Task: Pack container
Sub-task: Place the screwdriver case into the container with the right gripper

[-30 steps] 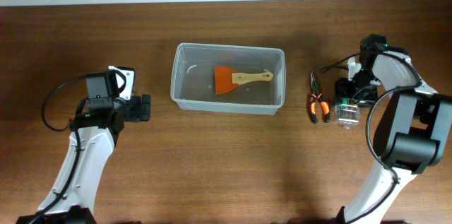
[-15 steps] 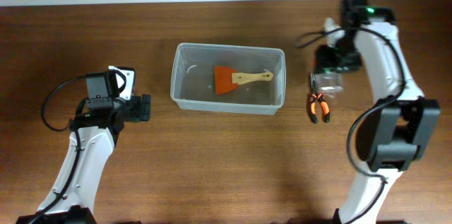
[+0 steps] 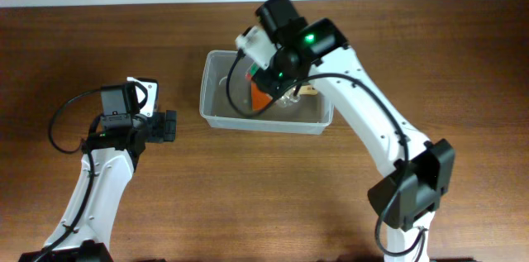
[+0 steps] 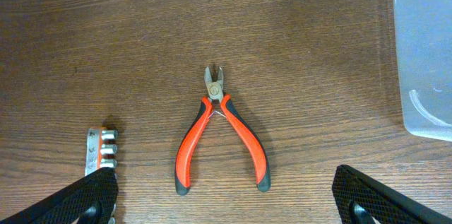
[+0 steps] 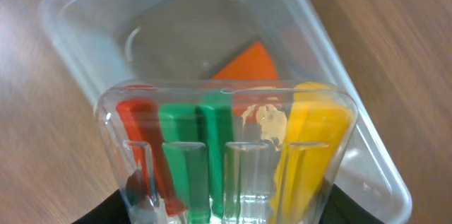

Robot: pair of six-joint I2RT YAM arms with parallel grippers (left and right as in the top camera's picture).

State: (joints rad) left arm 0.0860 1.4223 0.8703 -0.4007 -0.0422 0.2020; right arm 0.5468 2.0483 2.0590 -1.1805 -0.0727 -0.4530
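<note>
Overhead: orange scraper (image 3: 259, 98) inside container (image 3: 216, 88)

I am holding my right arm (image 3: 376, 126) stretched long, from its base at the near right edge up and leftwards across the middle. Its wrist is bending over so that my right gripper (image 3: 283, 95) is pointing downwards, and its fingers are clamping a clear case (image 5: 226, 160). My left arm (image 3: 97, 181) is standing folded on its own side, wrist bent downwards. My left gripper (image 3: 169, 126) is facing rightwards with its jaws spread wide apart.
</note>
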